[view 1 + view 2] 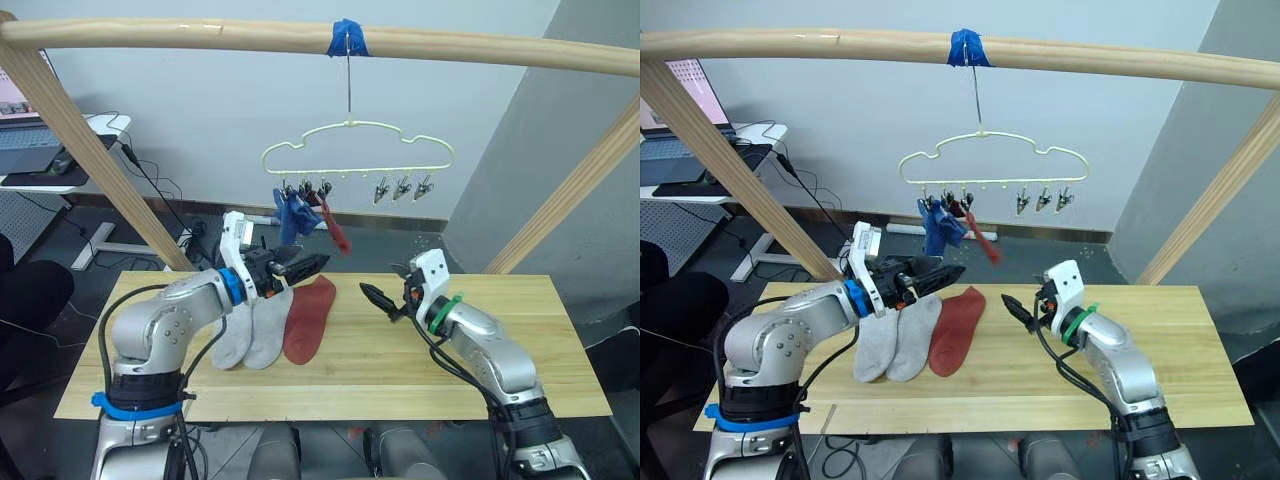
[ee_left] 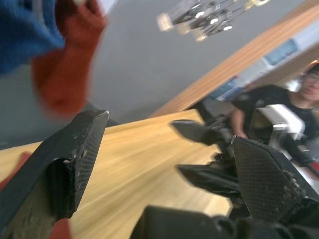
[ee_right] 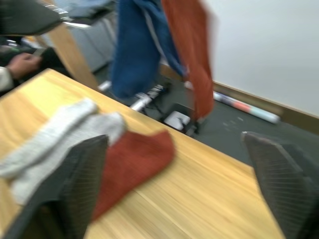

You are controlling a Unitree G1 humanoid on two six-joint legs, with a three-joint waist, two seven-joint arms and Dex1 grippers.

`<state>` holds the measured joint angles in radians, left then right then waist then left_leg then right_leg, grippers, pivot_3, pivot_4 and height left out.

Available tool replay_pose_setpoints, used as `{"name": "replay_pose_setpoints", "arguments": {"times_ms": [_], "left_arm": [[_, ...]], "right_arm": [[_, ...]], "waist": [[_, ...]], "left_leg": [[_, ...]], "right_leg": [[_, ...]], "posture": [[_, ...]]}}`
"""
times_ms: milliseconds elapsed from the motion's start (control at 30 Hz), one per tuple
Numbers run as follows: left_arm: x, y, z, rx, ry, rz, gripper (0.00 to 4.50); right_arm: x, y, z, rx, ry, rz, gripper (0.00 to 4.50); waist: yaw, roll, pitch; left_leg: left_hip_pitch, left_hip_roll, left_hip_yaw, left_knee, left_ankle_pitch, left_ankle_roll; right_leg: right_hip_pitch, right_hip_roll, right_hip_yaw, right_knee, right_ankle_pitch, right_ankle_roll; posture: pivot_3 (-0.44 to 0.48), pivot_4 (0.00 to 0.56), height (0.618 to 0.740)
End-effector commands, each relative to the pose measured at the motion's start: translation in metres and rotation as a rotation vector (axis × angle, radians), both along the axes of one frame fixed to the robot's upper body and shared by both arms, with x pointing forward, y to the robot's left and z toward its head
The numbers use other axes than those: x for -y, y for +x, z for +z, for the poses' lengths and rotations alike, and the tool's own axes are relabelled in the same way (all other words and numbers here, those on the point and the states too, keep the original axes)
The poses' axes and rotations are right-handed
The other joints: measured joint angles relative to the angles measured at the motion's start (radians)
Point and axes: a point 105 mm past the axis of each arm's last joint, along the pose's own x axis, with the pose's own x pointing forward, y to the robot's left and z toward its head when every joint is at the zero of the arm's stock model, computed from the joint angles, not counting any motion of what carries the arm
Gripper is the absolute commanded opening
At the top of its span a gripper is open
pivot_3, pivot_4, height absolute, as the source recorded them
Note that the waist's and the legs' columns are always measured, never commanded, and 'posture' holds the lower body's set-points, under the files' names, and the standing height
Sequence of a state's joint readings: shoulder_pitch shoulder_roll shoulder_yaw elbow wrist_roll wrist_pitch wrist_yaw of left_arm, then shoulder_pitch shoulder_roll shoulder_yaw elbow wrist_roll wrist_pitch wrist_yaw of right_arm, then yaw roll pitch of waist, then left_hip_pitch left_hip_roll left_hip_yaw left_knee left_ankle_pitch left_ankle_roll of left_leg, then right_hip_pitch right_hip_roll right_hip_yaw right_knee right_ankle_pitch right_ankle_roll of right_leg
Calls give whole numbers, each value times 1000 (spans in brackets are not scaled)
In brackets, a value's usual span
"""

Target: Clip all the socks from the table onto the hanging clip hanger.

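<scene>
The left gripper hovers left of centre in the head view with its jaws spread apart and nothing between them, well above the far ends of the socks lying on the tabletop. The right gripper sits near the middle of the frame, its jaws likewise parted and empty, tips pointing toward the left gripper and well clear of it. Beneath the left gripper, three socks lie side by side on the pale wood planks: two light grey socks touching each other, and a rust red sock just beside them on the right. In the upper centre, the cream clip hanger hangs by its hook from a wooden rail at a wrap of blue tape. Its left clips hold two blue socks and a second rust red sock; the right three clips hang bare.
</scene>
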<state>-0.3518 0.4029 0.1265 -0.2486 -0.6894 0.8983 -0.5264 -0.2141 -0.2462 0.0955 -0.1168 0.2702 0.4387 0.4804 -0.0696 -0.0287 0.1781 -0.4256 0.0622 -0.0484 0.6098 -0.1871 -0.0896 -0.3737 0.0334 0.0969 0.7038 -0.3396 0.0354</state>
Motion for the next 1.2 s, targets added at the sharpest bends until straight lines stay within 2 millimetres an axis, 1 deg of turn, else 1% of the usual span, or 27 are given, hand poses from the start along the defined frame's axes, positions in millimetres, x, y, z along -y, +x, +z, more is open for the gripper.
{"name": "replay_pose_setpoints", "arguments": {"times_ms": [33,67,167,233,333,467,567,833,1033,1200], "left_arm": [[-8,5,7,173,90,178,4500],[-10,5,7,217,124,201,4500],[-9,-2,14,375,181,135,4500],[-9,-9,17,413,166,46,4500],[-11,-19,22,439,110,-49,4500],[-13,-26,40,509,42,-117,4500],[-15,-25,46,538,40,-122,4500],[-13,-26,43,534,40,-115,4500],[-14,-26,42,535,46,-107,4500],[-14,-25,43,546,48,-98,4500]], "right_arm": [[15,5,35,136,-6,-123,4479],[16,5,41,160,-13,-141,4479],[13,3,59,225,-29,-133,4479],[9,5,70,259,-28,-136,4479],[3,11,84,309,-25,-164,4479],[-10,21,96,330,18,-188,4479],[-16,27,99,334,35,-201,4479],[-22,46,103,324,48,-280,4479],[-24,51,107,322,64,-298,4479],[-33,52,110,326,83,-275,4479]], "waist": [[0,0,0],[1,0,0],[7,0,0],[12,0,0],[12,0,0],[13,0,0],[14,0,0],[17,1,0],[18,1,1],[19,1,1]], "left_leg": [[0,0,1,0,0,0],[0,0,1,0,0,0],[0,0,0,0,0,0],[0,0,1,0,0,0],[0,0,1,0,0,0],[0,0,1,0,0,0],[-1,0,1,-1,0,0],[-2,0,0,-1,0,0],[-2,1,0,-1,0,0],[-2,1,0,-1,0,0]], "right_leg": [[0,0,1,0,0,0],[0,0,1,0,0,0],[0,0,0,0,1,-1],[0,0,0,0,1,-2],[0,0,1,-1,1,-1],[0,0,0,-2,1,-1],[0,0,-1,-3,1,-2],[0,0,-1,-5,3,-5],[0,0,-1,-5,3,-5],[0,0,-1,-5,3,-5]], "posture": [[-11,150,740],[-8,150,740],[-2,154,740],[-3,153,740],[-2,153,740],[5,154,740],[11,156,740],[27,159,740],[34,163,740],[36,165,740]]}}
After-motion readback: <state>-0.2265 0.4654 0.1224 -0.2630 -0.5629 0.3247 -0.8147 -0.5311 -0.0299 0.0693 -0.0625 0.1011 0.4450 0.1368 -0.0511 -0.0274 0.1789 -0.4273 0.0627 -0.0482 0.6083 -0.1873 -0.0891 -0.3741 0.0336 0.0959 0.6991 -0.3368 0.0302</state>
